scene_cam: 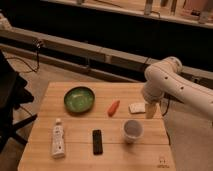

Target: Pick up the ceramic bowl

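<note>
As I see it from my station, the gripper [150, 110] hangs spread and empty, well to the picture's right of the ceramic bowl [79, 98], on the white arm [170, 82].
- White pad [136, 107]: just beside the gripper, on the bowl's side.
- Orange carrot-like piece [113, 107]: between bowl and pad.
- White cup [133, 130]: right of bowl, nearer the camera.
- Black remote [97, 141]: in front of bowl.
- White tube [58, 139]: front-left of bowl.
- Bowl: upright on the wooden table [145, 155], untouched.

Carrot [114, 107] between ceramic bowl [79, 99] and gripper [151, 111] near table [45, 117] edge
</note>
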